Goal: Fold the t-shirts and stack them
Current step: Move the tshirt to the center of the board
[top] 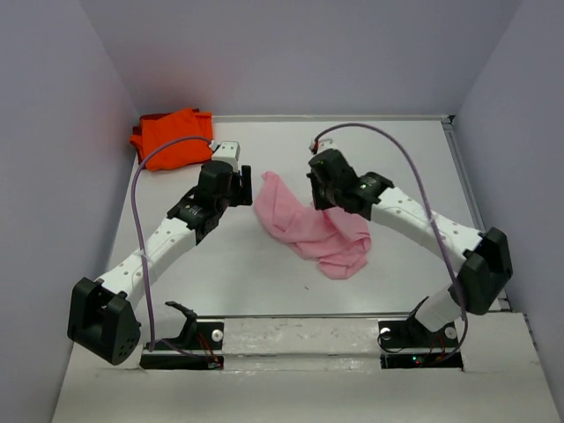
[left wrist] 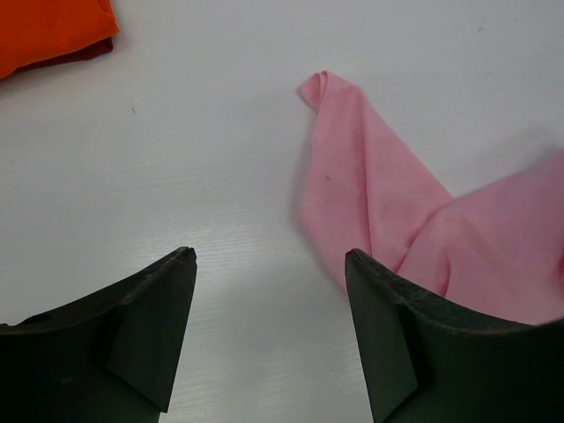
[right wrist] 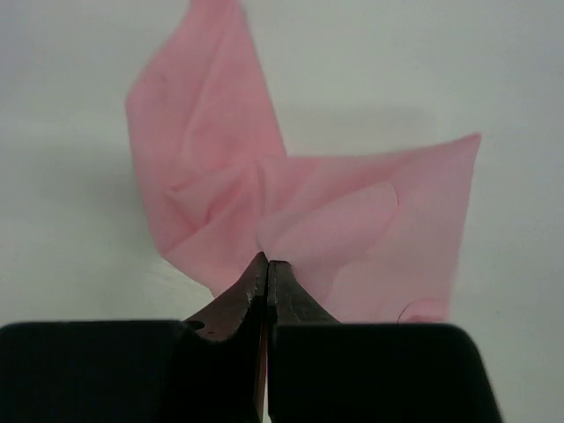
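Your right gripper is pinched tight on the pink shirt, holding part of it up off the mid-worktop, probably to spread it. Your left gripper hangs wide open and empty beside its left corner, likely to grab that. The orange shirt sits bunched far left.

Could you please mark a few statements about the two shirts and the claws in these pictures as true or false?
1. The left claw is open and holds nothing. True.
2. The orange t-shirt lies stacked on the pink t-shirt. False: they lie apart, the orange one at the far left corner of the table, the pink one near its middle.
3. The right claw is shut on the pink t-shirt's cloth. True.
4. The pink t-shirt is folded flat. False: it is rumpled and not folded.
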You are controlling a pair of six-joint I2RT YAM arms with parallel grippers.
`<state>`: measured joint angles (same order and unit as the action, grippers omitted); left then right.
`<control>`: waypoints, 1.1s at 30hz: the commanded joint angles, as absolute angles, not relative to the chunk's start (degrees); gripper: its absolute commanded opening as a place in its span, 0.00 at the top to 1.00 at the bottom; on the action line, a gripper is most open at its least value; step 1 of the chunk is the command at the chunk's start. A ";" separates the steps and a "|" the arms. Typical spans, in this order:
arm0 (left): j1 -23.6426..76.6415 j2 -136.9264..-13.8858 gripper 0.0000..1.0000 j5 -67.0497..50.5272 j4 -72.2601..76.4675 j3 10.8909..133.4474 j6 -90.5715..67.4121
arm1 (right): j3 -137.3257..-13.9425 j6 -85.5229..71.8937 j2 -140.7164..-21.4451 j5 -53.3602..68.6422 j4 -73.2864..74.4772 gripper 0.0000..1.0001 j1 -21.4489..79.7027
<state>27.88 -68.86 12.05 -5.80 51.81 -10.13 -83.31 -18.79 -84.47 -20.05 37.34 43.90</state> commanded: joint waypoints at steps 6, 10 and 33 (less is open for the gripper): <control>27.60 -68.03 0.22 12.57 -4.66 53.70 -9.67 | -70.93 -26.36 -92.45 -8.70 26.37 1.00 45.79; 27.60 -68.20 0.22 12.66 -4.66 53.53 -9.58 | -71.10 -26.63 -95.09 -5.98 25.31 1.00 47.02; 27.60 -68.38 0.22 12.83 -4.75 53.61 -9.67 | -66.89 -27.06 -89.39 -6.51 30.07 0.37 48.77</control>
<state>27.88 -68.88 12.08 -5.82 51.81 -10.13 -69.04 -25.54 -90.35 -7.68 31.53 47.20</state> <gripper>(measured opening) 0.778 0.645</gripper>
